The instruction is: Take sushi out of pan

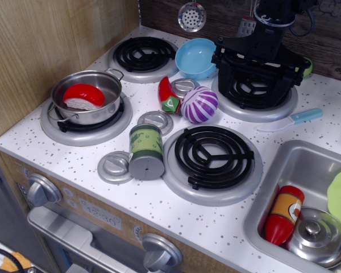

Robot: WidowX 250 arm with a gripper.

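Sushi (83, 95) inside pan (105, 109), tilted, on front-left burner (53, 126). Blue bowl (187, 60) looks empty. Sink (273, 169) holds red bottle (284, 214), steel lid (318, 236). Gripper (260, 68) over back-right burner, well apart from pan; finger opening unreadable, nothing visibly held.

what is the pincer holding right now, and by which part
Nothing. The pincer hangs over the back right burner, away from the sushi, which lies untouched in the pan.

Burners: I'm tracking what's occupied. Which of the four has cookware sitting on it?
The front-left burner: the pan holding the sushi sits on it. The other three coils carry no cookware, though the tool hangs over the back-right one.
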